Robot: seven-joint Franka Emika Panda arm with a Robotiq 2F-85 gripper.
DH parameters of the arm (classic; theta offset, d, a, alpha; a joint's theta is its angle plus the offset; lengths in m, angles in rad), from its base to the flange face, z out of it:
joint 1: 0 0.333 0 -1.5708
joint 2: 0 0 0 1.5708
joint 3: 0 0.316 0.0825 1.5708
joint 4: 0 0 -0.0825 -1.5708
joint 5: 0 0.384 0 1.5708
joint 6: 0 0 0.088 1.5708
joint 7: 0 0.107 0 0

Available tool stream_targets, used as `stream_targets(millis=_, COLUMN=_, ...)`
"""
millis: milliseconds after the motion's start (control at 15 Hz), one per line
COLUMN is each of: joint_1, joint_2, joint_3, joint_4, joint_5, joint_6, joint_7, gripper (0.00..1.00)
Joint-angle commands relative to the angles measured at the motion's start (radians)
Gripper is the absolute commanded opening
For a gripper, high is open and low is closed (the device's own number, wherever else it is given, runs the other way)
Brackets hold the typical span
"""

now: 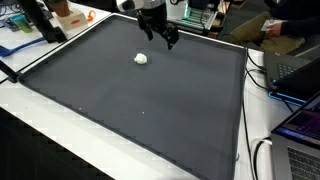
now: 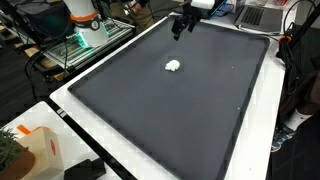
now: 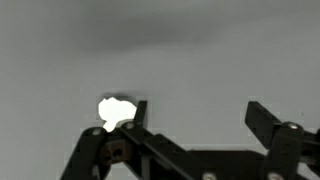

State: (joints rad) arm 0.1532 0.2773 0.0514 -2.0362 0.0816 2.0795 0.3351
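Note:
A small crumpled white object (image 1: 141,58) lies on the dark grey mat (image 1: 130,100) near its far side; it also shows in an exterior view (image 2: 173,66). My gripper (image 1: 160,36) hangs above the mat a little beyond and beside the white object, not touching it, and it also shows in an exterior view (image 2: 182,25). In the wrist view the gripper (image 3: 195,112) is open and empty, with bare mat between the fingers. The white object (image 3: 115,110) shows just outside one finger.
The mat sits on a white table (image 2: 150,165). Around it stand an orange-and-white container (image 2: 35,150), a robot base with cables (image 2: 85,25), laptops (image 1: 300,130) and cluttered boxes (image 1: 70,15). A person (image 1: 290,25) sits at the far edge.

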Motion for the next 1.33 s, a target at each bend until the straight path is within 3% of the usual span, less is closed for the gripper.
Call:
stream_targets(millis=0, joint_1=0.033, joint_2=-0.216, joint_3=0.01, joint_4=-0.248, joint_5=-0.024, joint_6=0.095, joint_7=0.162, gripper=1.0)
stream_targets(millis=267, joint_1=0.014, joint_2=-0.426, joint_3=0.04, joint_4=-0.457, joint_5=0.015, joint_6=0.13, joint_7=0.21, gripper=1.0)
stream_targets(millis=333, joint_1=0.01, joint_2=-0.287, joint_3=0.048, joint_4=-0.312, joint_5=-0.003, joint_6=0.079, joint_7=0.197, gripper=1.0)
stream_targets(millis=467, joint_1=0.004, joint_2=-0.333, joint_3=0.056, joint_4=-0.345, joint_5=-0.001, joint_6=0.081, joint_7=0.196, gripper=1.0)
stream_targets(millis=1000, joint_1=0.005, joint_2=-0.287, joint_3=0.054, joint_4=-0.311, joint_5=-0.007, joint_6=0.068, joint_7=0.185, gripper=1.0)
stream_targets(millis=1267, joint_1=0.004, joint_2=-0.338, joint_3=0.058, joint_4=-0.357, joint_5=0.078, joint_6=0.055, joint_7=0.004, gripper=1.0)
